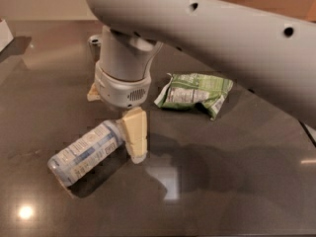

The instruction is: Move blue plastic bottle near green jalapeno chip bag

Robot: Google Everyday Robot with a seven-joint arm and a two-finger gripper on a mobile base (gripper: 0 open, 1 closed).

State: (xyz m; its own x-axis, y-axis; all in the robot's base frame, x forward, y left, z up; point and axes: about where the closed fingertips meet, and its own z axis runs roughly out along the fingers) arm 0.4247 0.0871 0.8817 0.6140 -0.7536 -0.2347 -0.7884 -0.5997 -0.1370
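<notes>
The blue plastic bottle (pixel 84 153) lies on its side on the dark table (pixel 237 191) at the lower left, its neck end pointing up and right. My gripper (pixel 114 113) hangs over that neck end, fingers apart. One cream finger (pixel 136 135) stands right against the neck and hides the cap. The other finger (pixel 93 93) shows only as a tip behind the wrist. The fingers straddle the neck without closing on it. The green jalapeno chip bag (pixel 195 94) lies crumpled to the right of the gripper, apart from the bottle.
My large grey arm (pixel 222 38) crosses the top of the view and hides the back of the table. The top of a metal can (pixel 94 39) peeks out behind the wrist. A white object (pixel 5 33) sits at the far left edge.
</notes>
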